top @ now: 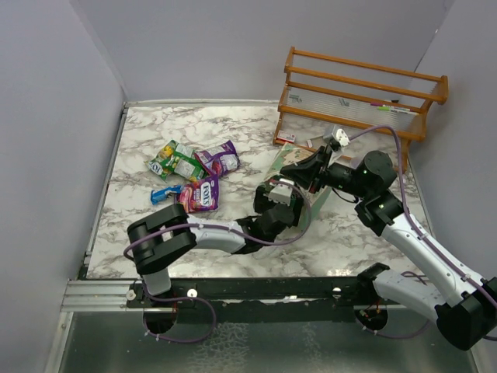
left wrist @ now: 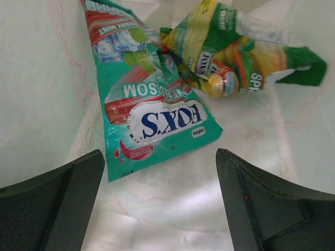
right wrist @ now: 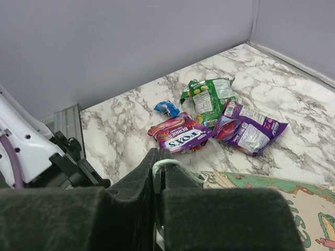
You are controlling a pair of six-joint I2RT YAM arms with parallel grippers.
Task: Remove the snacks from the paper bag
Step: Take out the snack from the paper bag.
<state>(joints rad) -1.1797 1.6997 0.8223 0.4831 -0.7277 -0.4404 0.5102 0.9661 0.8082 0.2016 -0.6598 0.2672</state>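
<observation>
The mint-green paper bag (top: 314, 206) lies mid-table with its mouth toward the left arm. My left gripper (top: 281, 196) is inside it. In the left wrist view that gripper (left wrist: 159, 204) is open and empty on the bag's white inside (left wrist: 31, 94). Just beyond it lie a teal snack packet (left wrist: 152, 115) and a yellow-green packet (left wrist: 230, 47). My right gripper (top: 299, 167) is shut on the bag's cord handle (right wrist: 172, 166), above the printed side (right wrist: 261, 193). Green (top: 175, 161), purple (top: 219, 159) and pink-purple (top: 200, 194) packets lie on the table to the left.
A wooden slatted rack (top: 357, 93) stands at the back right, with small white-and-red cards (top: 287, 138) at its foot. A small blue wrapper (top: 165, 194) lies beside the pink-purple packet. Grey walls enclose the marble table (top: 151, 205).
</observation>
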